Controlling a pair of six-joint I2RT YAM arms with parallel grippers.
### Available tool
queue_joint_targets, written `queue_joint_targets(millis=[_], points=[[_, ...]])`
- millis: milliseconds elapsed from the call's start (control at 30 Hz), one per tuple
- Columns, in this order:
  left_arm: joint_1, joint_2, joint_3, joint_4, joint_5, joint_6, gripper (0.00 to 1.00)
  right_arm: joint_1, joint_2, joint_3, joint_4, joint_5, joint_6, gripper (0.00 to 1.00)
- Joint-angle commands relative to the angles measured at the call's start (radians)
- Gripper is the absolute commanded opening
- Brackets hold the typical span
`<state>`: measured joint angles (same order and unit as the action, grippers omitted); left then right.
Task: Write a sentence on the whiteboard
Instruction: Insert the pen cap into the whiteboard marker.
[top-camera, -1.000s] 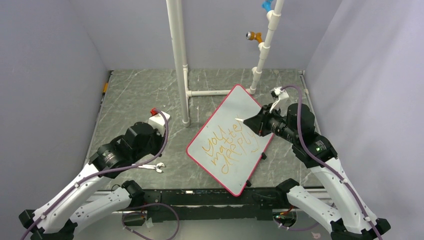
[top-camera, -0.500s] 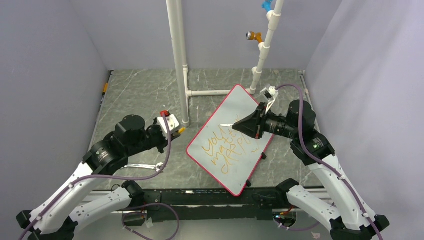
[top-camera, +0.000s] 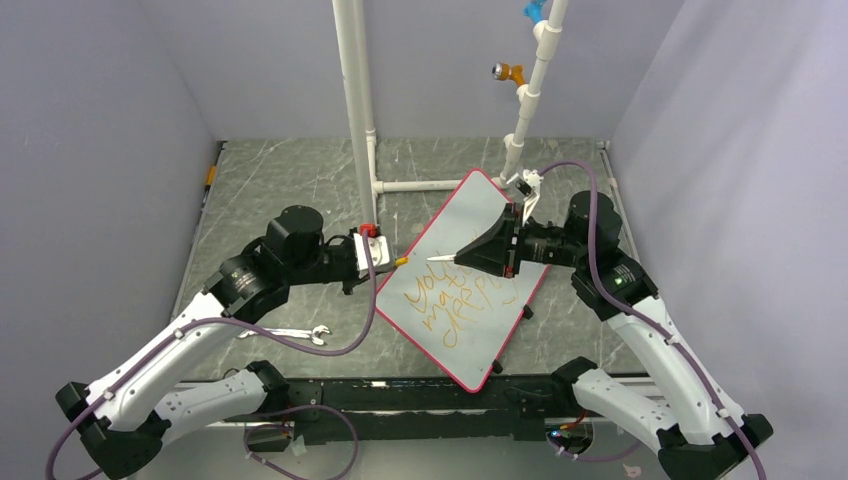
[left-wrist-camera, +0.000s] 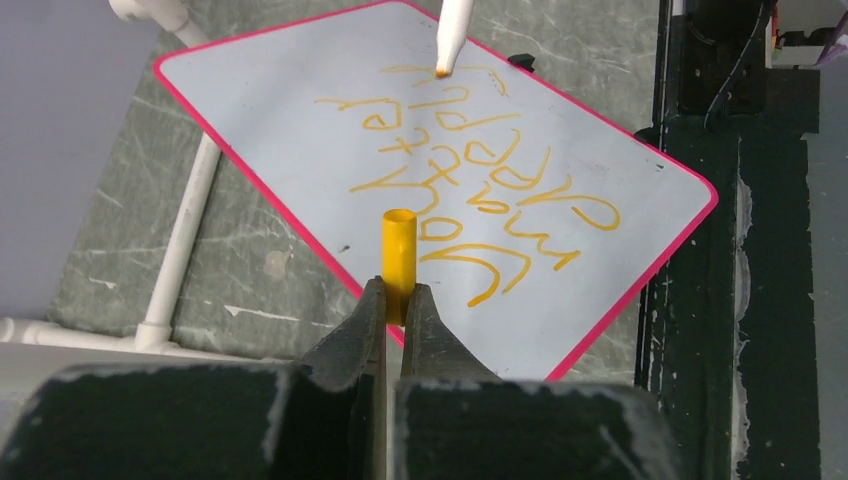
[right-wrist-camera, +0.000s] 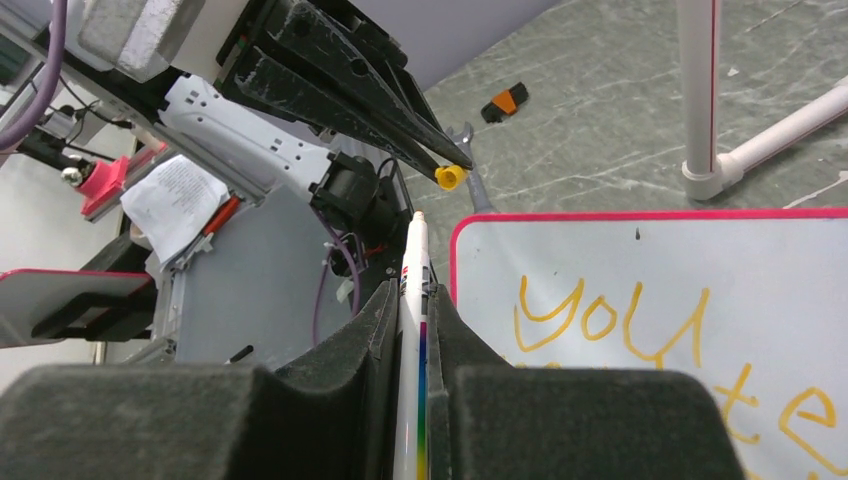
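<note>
- The left hand (left-wrist-camera: 398, 300) is pinched narrow on a small yellow plastic marker cap (left-wrist-camera: 399, 250). It grips the cap's rear end, so the open mouth points out ahead of the fingers.
- The right hand (right-wrist-camera: 415, 300) is clamped tight on the barrel of a slim white marker pen with a rainbow stripe (right-wrist-camera: 412, 262). The pen's tip juts ahead of the fingers, aimed at the cap, near it but apart.
- Below both hands, the large flat pale whiteboard with a thin red rim (top-camera: 470, 215) lies on the dark marbled counter (top-camera: 280, 190), with the orange-yellow handwritten sentence (top-camera: 455, 300) on its face.
- Pen and cap look light, stiff and smooth, so either would likely pivot in the grip if pushed off-axis.
- The board looks stiff, light and slick. It is best held by the rim, since the ink would probably smear if touched.
</note>
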<state>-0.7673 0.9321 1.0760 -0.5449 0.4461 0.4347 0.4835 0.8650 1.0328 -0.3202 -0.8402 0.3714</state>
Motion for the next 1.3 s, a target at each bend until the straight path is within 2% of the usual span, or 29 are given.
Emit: queue_joint_targets(millis=[0,567,1267], points=[[-0.001,-0.016,0.002,0.102,0.065,0.044,0.0,0.014,0.016,0.013,0.077,-0.038,0.012,0.0],[0.0,-0.02,-0.039,0.125,0.032,0.039,0.0,0.123,0.091,0.043,0.081,0.054,-0.035,0.0],[-0.001,-0.022,-0.048,0.123,0.053,0.035,0.0,0.133,0.079,0.025,0.115,0.154,-0.025,0.0]])
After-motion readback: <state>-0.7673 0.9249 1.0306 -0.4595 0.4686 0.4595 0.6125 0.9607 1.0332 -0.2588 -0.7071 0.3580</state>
